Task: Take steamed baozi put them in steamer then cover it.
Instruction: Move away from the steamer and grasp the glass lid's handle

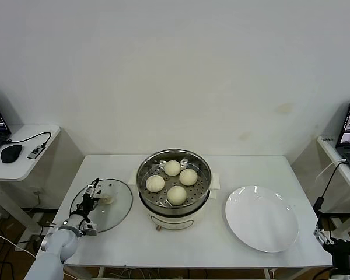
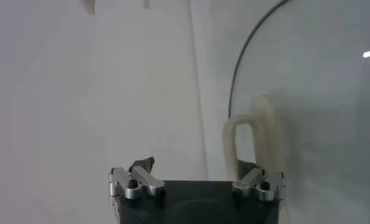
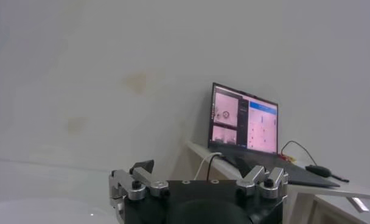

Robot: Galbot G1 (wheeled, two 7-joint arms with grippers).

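We see the steamer [image 1: 174, 189] standing at the middle of the white table [image 1: 186, 245], uncovered, with all four steamed baozi [image 1: 172, 168] resting on its perforated tray: one toward the back, one to the right of centre [image 1: 188, 177], one to the left [image 1: 155, 184] and one at the front [image 1: 176, 195], close together without being stacked. The cover [image 1: 102, 205] lies flat on the table to the left of the steamer, just beside it but apart from its rim, with its cream-white handle [image 1: 107, 198] facing up. Our left gripper [image 1: 92, 197] hovers low over the left part of the cover, right next to the handle; in the left wrist view its fingers [image 2: 139, 181] stand spread apart, with the handle [image 2: 252, 143] just ahead of one of them and the curved edge of the glass [image 2: 233, 85] running past, nothing clasped between them. Our right gripper [image 1: 337, 242] sits parked off the table's front right corner, its fingers [image 3: 136, 185] likewise spread wide and holding nothing. A white plate [image 1: 261, 219] lies on the table to the right of the steamer, well apart from the right gripper. A laptop [image 3: 244, 122] stands on a side desk at the right, and another side desk at the left carries a mouse [image 1: 11, 153].
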